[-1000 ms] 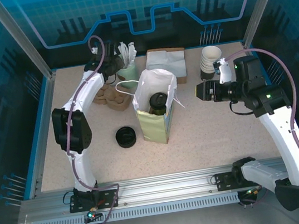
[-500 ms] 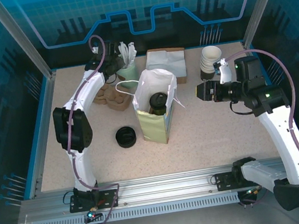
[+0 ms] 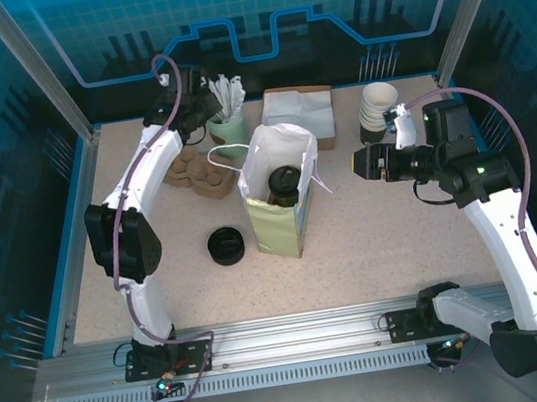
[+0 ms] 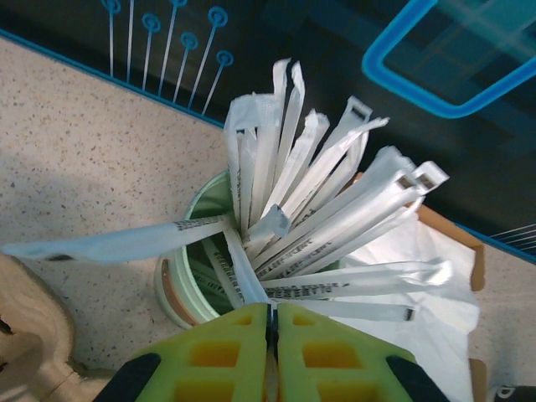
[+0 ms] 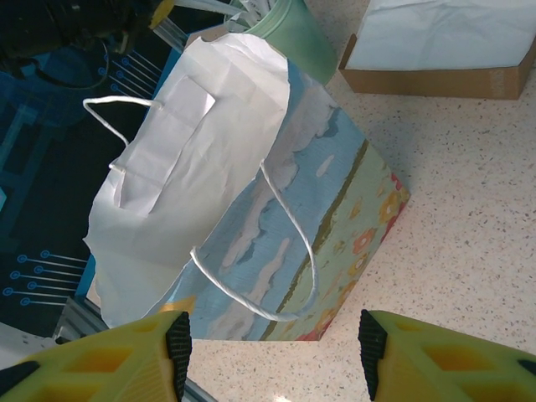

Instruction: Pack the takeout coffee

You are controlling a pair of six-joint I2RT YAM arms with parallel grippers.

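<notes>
takeout coffee (image 3: 284,184): upright inside the paper bag (image 3: 284,209), black lid up, seen through the bag's open mouth. the bag stands about mid-table, white inside, printed sides, string handles loose.

right gripper (image 5: 272,343): just right of the bag, apart from it, level with its upper half. yellow fingers (image 5: 109,356) spread wide, nothing between them. the bag's printed side and one handle loop face it.

left gripper (image 4: 270,310): reached out to the table's far edge, left of centre, above the green cup (image 4: 180,285). jaws pressed together. one wrapped stick (image 4: 243,272) runs down into the seam between the fingers and appears pinched there, though the contact itself is hidden.

the green cup holds a fan of paper-wrapped sticks (image 4: 318,218), some leaning well out over its rim.

around: cardboard cup carrier (image 3: 199,174) left of the bag, near the green cup. black stack of lids (image 3: 226,245) near-left of the bag, on bare table (image 3: 406,241). napkin box (image 3: 298,116) at the far edge behind the bag. stack of lidless cups (image 3: 376,107) toward the far right corner.
</notes>
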